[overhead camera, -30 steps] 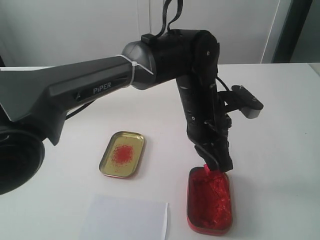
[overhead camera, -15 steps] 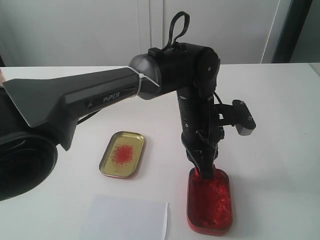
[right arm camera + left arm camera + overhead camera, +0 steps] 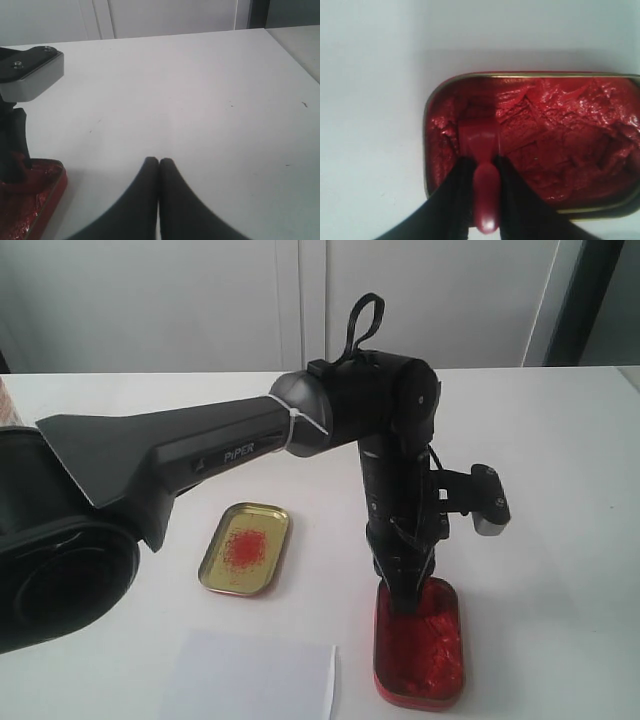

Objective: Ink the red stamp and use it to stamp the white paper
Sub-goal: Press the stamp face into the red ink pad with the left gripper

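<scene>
My left gripper (image 3: 480,161) is shut on the red stamp (image 3: 481,142), gripping its narrow handle between black fingers (image 3: 455,195). The stamp's square base presses into the glossy red paste of the oblong red tin (image 3: 570,135). In the exterior view the left gripper (image 3: 405,595) points straight down into the far end of that tin (image 3: 420,665); the stamp is hidden there. The white paper (image 3: 250,680) lies flat at the front left, plain. My right gripper (image 3: 159,162) is shut and empty over bare table, beside the red tin (image 3: 30,195).
A gold oblong tin (image 3: 245,548) with a red smudge sits left of the red tin, behind the paper. The left arm's wrist camera block (image 3: 490,502) juts out to the right. White table (image 3: 560,440) runs back to a pale wall.
The left arm has swung upright and dropped, bringing the stamp from the tin's far rim down into the paste. The tins and paper have stayed put.
</scene>
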{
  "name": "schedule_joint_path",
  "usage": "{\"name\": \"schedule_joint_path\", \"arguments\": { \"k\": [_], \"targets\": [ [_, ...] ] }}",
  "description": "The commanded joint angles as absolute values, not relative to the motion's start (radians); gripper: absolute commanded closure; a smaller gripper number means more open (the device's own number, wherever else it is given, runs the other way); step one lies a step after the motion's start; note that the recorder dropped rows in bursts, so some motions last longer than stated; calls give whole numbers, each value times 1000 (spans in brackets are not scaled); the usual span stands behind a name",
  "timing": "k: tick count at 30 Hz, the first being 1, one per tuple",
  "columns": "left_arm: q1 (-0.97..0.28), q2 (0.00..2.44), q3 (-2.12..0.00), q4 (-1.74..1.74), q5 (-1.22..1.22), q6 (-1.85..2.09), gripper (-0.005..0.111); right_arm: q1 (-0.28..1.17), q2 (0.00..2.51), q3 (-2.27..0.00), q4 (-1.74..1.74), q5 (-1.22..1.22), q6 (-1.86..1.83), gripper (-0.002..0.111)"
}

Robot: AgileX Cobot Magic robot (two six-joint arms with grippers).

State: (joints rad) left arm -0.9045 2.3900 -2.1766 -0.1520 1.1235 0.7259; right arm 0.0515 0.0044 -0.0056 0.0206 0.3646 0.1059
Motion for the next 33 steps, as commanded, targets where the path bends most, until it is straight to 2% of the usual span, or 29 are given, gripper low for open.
{"name": "schedule_joint_path", "arguments": {
  "k": [1, 22, 33],
  "targets": [
    [-909, 2436, -2164, -144, 1125, 737, 107, 49, 0, 0, 21, 350, 110, 108],
    [-909, 2494, -2164, -163, 1144, 735, 107, 49, 0, 0, 21, 350, 110, 108],
    [-909, 2430, -2166, -163, 1171, 733, 107, 49, 0, 0, 21, 350, 110, 108]
  ]
}}
